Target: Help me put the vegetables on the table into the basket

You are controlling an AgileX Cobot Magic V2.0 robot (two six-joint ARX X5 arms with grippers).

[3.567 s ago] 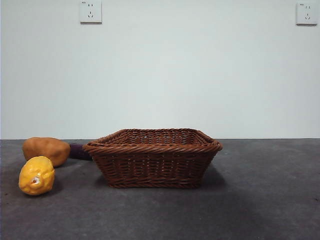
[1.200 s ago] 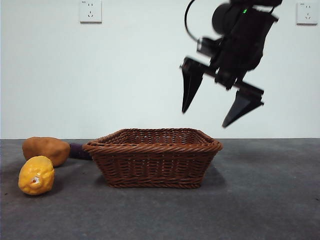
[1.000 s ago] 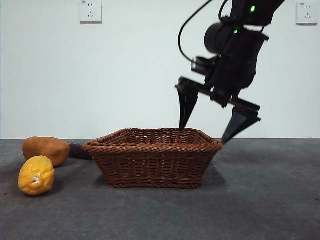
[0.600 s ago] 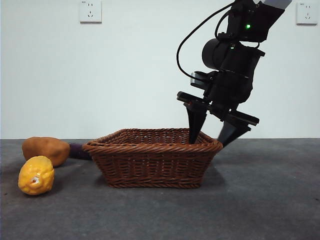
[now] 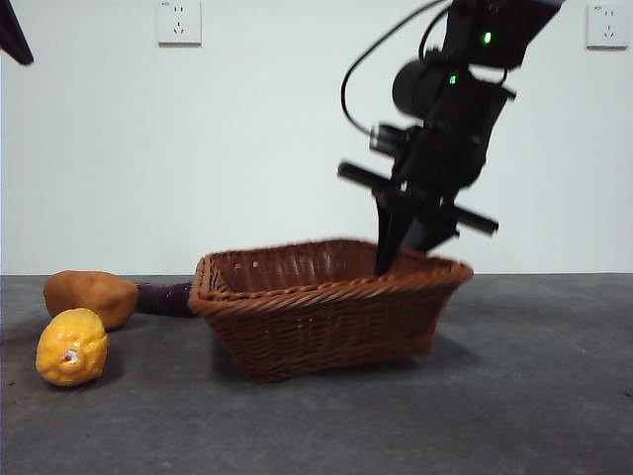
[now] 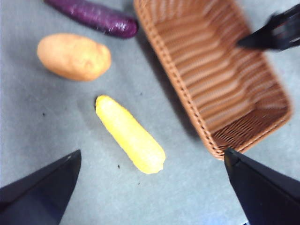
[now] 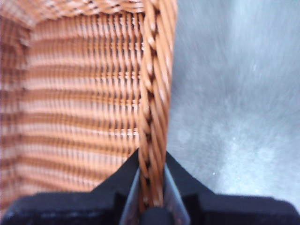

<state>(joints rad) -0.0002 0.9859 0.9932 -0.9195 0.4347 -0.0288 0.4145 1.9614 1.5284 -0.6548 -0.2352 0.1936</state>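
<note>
My right gripper (image 5: 401,249) (image 7: 152,190) is shut on the braided rim of the brown wicker basket (image 5: 326,317) (image 7: 154,93) at its right end. That end is raised, so the basket is tilted. The basket also shows in the left wrist view (image 6: 211,75), with the right gripper (image 6: 276,35) over it. The orange-brown potato (image 5: 91,297) (image 6: 74,56), the yellow lemon-like piece (image 5: 71,346) (image 6: 130,133) and the purple eggplant (image 5: 166,297) (image 6: 93,16) lie on the table (image 5: 534,396) left of the basket. My left gripper (image 6: 152,153) is open high above them, a black tip (image 5: 12,35) in the front view.
Two wall sockets (image 5: 179,22) are on the white wall behind. Grey table surface (image 7: 234,117) lies beside the basket's gripped end.
My right gripper came down, closed on the basket's right rim and lifted that end, tilting and shifting the basket a little right. My left gripper's tip has appeared at the top left.
</note>
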